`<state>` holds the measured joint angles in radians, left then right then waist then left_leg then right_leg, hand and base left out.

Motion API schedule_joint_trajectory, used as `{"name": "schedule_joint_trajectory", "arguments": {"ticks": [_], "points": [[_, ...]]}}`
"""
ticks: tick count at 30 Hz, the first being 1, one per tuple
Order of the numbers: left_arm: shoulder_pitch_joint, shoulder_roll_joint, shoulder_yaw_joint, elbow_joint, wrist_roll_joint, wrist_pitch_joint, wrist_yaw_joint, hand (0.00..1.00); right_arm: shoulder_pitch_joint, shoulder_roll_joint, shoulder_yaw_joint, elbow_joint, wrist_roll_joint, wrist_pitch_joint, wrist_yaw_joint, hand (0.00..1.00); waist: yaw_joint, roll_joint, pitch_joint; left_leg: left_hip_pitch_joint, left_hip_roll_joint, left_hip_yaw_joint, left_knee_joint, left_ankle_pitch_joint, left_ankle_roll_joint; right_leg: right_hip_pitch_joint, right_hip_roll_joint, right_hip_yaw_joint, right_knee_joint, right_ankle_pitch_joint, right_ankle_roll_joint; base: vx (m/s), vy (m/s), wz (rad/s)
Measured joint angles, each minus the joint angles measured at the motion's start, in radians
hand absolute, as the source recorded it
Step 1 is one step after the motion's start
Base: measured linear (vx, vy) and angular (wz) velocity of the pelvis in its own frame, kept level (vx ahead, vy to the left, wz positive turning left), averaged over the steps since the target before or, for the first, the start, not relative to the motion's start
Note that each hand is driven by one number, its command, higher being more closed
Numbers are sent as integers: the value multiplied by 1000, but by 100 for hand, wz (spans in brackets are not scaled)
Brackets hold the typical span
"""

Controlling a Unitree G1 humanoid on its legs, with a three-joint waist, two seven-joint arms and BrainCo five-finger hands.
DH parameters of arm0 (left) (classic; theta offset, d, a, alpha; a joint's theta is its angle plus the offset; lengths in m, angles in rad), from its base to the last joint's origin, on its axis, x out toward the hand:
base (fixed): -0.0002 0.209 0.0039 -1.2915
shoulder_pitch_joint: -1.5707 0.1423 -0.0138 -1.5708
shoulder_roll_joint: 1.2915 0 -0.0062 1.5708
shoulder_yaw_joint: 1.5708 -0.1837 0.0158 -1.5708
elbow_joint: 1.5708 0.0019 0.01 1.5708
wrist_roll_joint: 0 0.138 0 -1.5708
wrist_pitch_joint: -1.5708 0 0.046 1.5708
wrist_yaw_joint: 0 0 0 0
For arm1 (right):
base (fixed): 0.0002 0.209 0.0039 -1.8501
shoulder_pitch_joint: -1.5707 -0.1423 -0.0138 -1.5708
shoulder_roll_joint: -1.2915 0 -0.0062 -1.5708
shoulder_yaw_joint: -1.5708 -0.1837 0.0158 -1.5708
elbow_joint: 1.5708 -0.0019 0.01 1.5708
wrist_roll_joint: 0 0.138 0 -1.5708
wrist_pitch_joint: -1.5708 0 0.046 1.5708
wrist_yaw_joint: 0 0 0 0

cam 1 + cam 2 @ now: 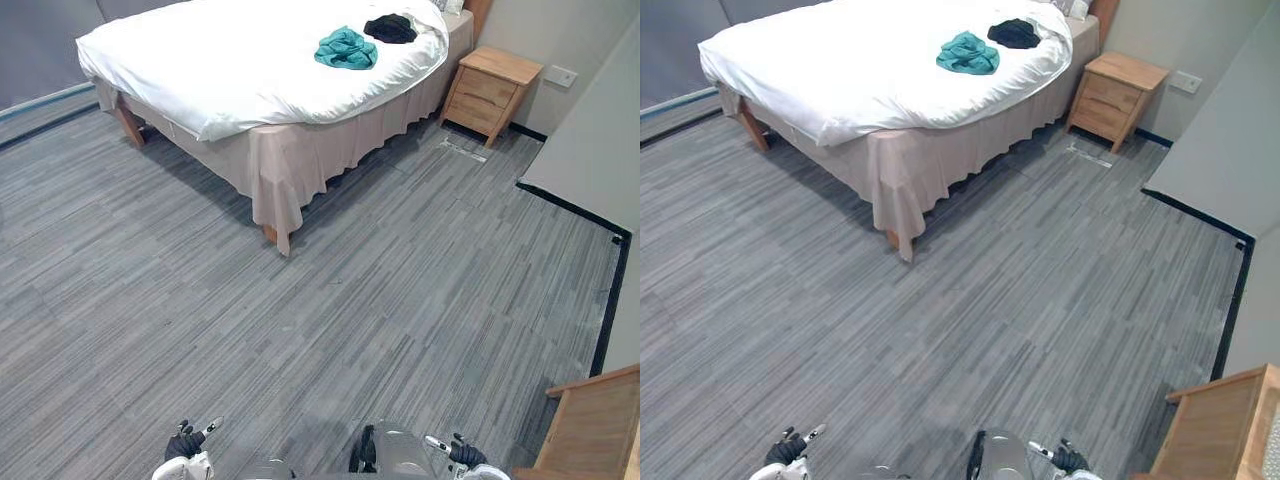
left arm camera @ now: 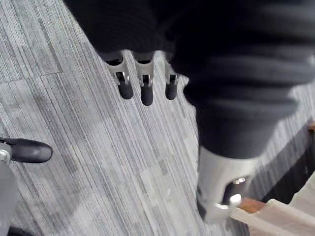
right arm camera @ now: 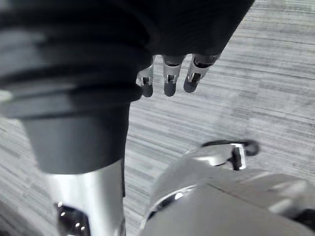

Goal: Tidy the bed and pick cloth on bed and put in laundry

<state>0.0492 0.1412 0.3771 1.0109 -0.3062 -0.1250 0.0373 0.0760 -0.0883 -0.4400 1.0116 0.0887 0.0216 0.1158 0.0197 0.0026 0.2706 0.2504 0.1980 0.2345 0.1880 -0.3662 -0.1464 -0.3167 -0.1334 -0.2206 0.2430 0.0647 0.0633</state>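
Left hand (image 1: 184, 445): is hanging low at the near edge of the eye views, over the floor (image 1: 350, 320). In its wrist view its fingers (image 2: 146, 96) are pointing straight out, relaxed and apart from the thumb, holding nothing.
Right hand (image 1: 465, 455): is hanging level with the left one. Its fingers (image 3: 169, 88) are likewise reaching straight and loose, gripping nothing.
Floor: grey striped planks are running wide and open between both hands and the bed (image 1: 220, 60).
Bed: is standing well apart from the hands, its near corner pointing this way. Its beige skirt (image 1: 300, 160) is hanging to the floor and hiding the underside, apart from a few wooden legs. The head end is being cut off by the top edge.
Teal cloth (image 1: 346, 48): is lying crumpled on the white duvet, toward the head end.
Black cloth (image 1: 390, 28): is lying just beyond the teal one; whether they are touching is hard to make out.
Nightstand (image 1: 490, 90): is standing just beside the bed's head end.
Wall (image 1: 590, 140): is jutting in on the right, narrowing the floor there.
Wooden piece (image 1: 595, 430): is being cut off at the near right corner; what it is cannot be told.
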Motion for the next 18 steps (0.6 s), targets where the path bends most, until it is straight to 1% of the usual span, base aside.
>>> {"name": "schedule_joint_trajectory", "arguments": {"ticks": [1,2,3,4,5,6,7,8,9,10,11,12,13,14,15,16,17,18], "points": [[-2,-15,9,0,1,0,-1,0,9,0,-13,-16,0,6,1,0,-8,19,-13,17,35,-4,-21,-24,49,-37,7,-36,112,-27,-16,547,-470,32],[6,-31,20,1,3,0,-5,0,19,1,-25,-21,-2,9,3,0,-17,21,-44,41,47,-17,-44,-27,146,-64,13,-72,206,-111,-56,676,-441,36],[-9,-57,52,0,8,0,-15,0,7,-10,-38,-15,-8,18,2,0,-9,36,-47,-12,66,-57,182,41,98,-63,41,-88,251,-186,-105,631,-365,13],[-7,-66,68,0,11,-1,-26,0,-2,-12,-41,-16,-9,19,3,0,-7,44,-50,-53,89,-53,280,84,94,-49,59,-95,249,-201,-113,654,-366,3],[-4,-73,86,0,11,-2,-39,0,-12,-9,-50,-18,-9,18,7,0,-8,54,-45,-132,129,-93,447,212,80,2,93,-107,220,-222,-122,496,-293,-2],[9,-80,83,-1,13,-5,-45,0,-17,-12,-49,-18,-10,18,7,0,-6,59,-43,-208,146,-142,606,344,55,57,125,-101,178,-233,-138,588,-318,-3],[25,-83,73,-1,15,-6,-47,0,-21,-12,-44,-17,-11,16,5,0,-1,56,-39,-282,150,-167,749,337,30,108,152,-93,136,-238,-146,564,-245,-27],[48,-81,66,-3,19,-9,-55,0,-32,-11,-28,-14,-11,16,0,0,9,54,-36,-378,133,-164,900,280,14,192,169,-78,81,-239,-171,660,-258,-32],[63,-82,54,-5,20,-14,-64,0,-37,-11,-23,-14,-11,15,0,0,17,38,-28,-435,100,-150,923,244,9,253,171,-75,41,-237,-174,544,-194,-35],[73,-84,32,-13,20,-20,-64,0,-40,-12,-22,-15,-11,11,-2,0,25,26,-22,-476,72,-125,897,217,11,306,172,-67,2,-237,-174,654,-225,-35],[85,-94,16,-30,19,-25,-64,0,-42,-16,-19,-21,-11,5,-6,0,42,23,-20,-534,52,-72,819,188,23,379,183,-52,-54,-237,-173,438,-146,-32],[89,-100,16,-36,18,-26,-64,0,-44,-19,-18,-25,-11,5,-8,0,45,21,-18,-555,51,-37,776,181,32,407,188,-45,-78,-237,-172,656,-157,-34],[96,-112,16,-42,17,-29,-63,0,-52,-21,-18,-41,-12,5,-8,0,49,25,-15,-586,50,42,671,177,46,461,193,-39,-111,-244,-162,533,-77,-43],[99,-129,16,-48,9,-29,-62,0,-54,-25,-21,-66,-11,0,-4,0,49,24,-19,-575,44,198,471,209,83,505,192,-39,-135,-274,-135,626,-84,-44],[100,-135,16,-49,8,-29,-61,0,-51,-31,-26,-74,-11,-3,-2,0,49,29,-23,-562,42,277,381,252,124,528,194,-41,-144,-301,-132,504,-8,-27],[99,-137,15,-49,8,-25,-60,0,-44,-37,-28,-92,-11,-5,-1,0,45,43,-32,-547,40,370,298,304,187,561,203,-46,-137,-344,-125,542,78,6],[101,-130,15,-59,10,-8,-56,0,-20,-40,-29,-96,-8,-3,-1,0,43,38,-54,-532,8,407,257,310,257,586,199,-58,-98,-411,-100,581,114,19],[102,-121,10,-60,11,1,-51,0,-7,-39,-28,-90,-7,-2,-1,0,43,21,-70,-522,-10,411,244,273,314,588,187,-67,-69,-445,-86,648,103,49]]}}
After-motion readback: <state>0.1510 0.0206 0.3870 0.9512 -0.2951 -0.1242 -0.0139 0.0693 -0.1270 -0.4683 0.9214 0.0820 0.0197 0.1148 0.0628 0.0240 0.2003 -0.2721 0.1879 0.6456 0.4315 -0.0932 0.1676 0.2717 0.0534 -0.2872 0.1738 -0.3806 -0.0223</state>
